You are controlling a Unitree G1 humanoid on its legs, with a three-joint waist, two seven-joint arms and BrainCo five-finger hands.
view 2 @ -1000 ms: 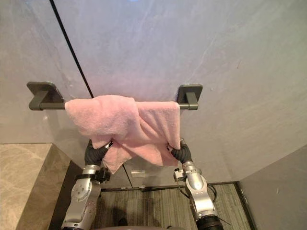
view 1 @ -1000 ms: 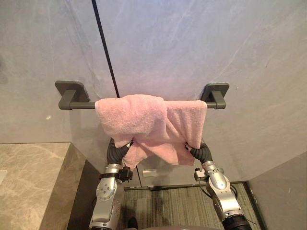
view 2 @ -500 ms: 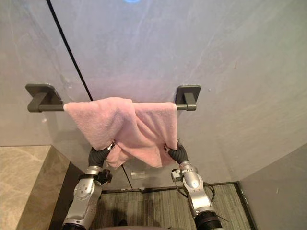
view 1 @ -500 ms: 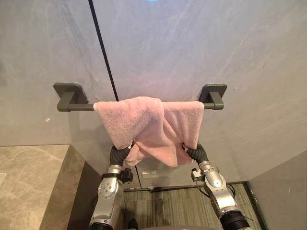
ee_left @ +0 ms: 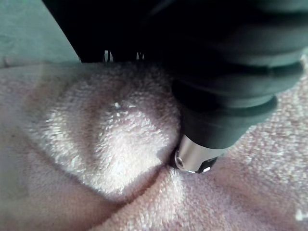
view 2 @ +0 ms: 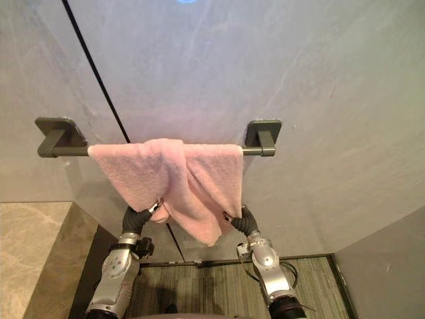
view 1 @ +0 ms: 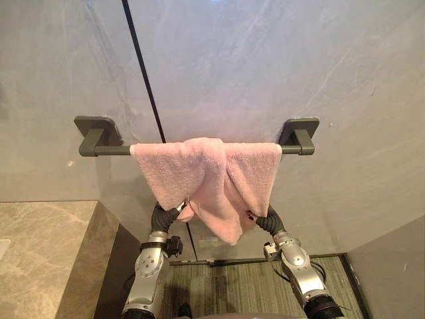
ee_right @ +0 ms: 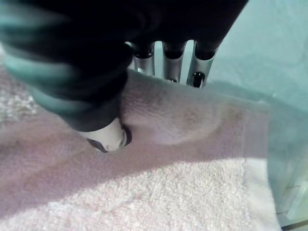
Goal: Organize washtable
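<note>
Wall (view 1: 232, 60), 1 rail (view 1: 109, 151), 1 towel (view 1: 212, 176), L hand (ee_left: 195, 159), R hand (ee_right: 109, 137) opening

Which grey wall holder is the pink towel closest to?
The right holder: the pink towel reaches almost to it, while bare bar shows between the towel and the left holder.

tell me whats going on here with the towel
The robot is working on a pink towel draped over the dark towel bar on the wall. Its right hand is opening at the towel's lower right edge, and its left hand is at the lower left part. The towel hangs bunched and uneven, its folds overlapping in the middle, so it is not yet spread flat along the bar.
</note>
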